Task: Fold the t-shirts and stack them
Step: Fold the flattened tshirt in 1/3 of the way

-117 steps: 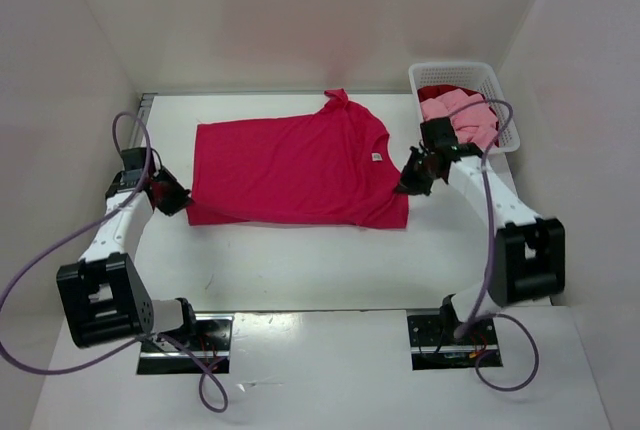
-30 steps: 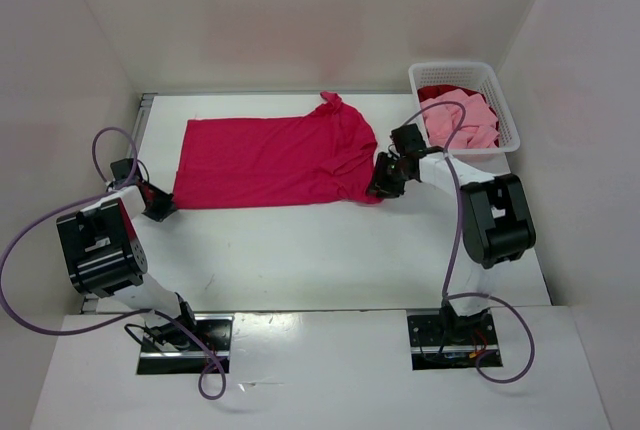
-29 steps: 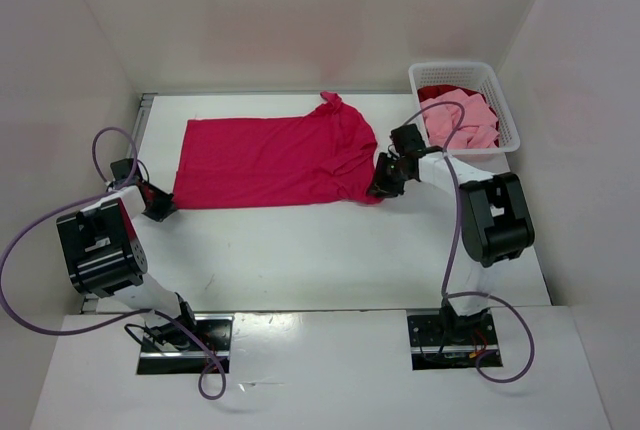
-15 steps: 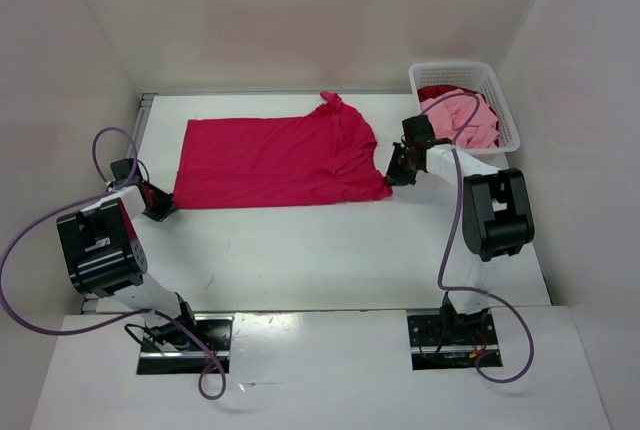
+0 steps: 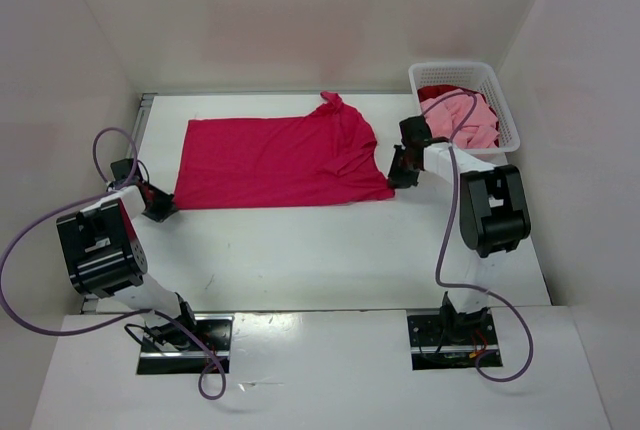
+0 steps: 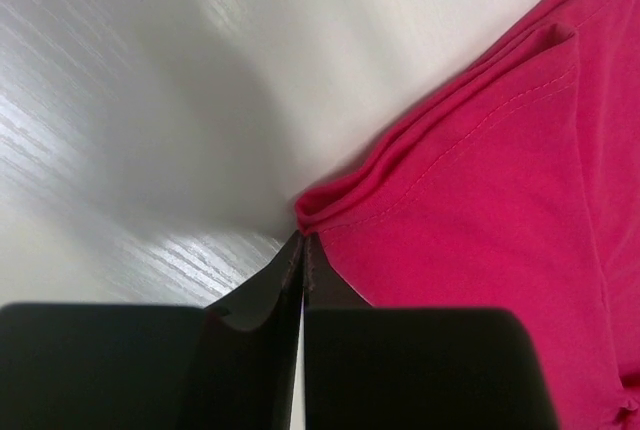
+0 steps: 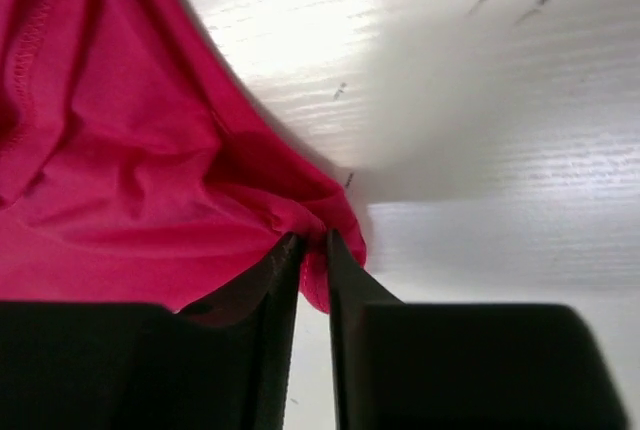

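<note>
You see a white table (image 5: 300, 250) with the magenta shirt (image 5: 280, 160) spread flat across its far half. A basket (image 5: 507, 110) at far right holds the pink shirt (image 5: 480, 120) over the red one (image 5: 440, 92). Your right gripper (image 7: 312, 240) pinches the magenta shirt's right edge. Your left gripper (image 6: 302, 238) is closed at its left corner (grip unclear).

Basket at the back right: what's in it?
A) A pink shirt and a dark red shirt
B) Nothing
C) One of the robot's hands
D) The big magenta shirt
A: the top view shows a pink shirt lying over a dark red shirt inside the basket, while the magenta shirt is spread on the table.
</note>
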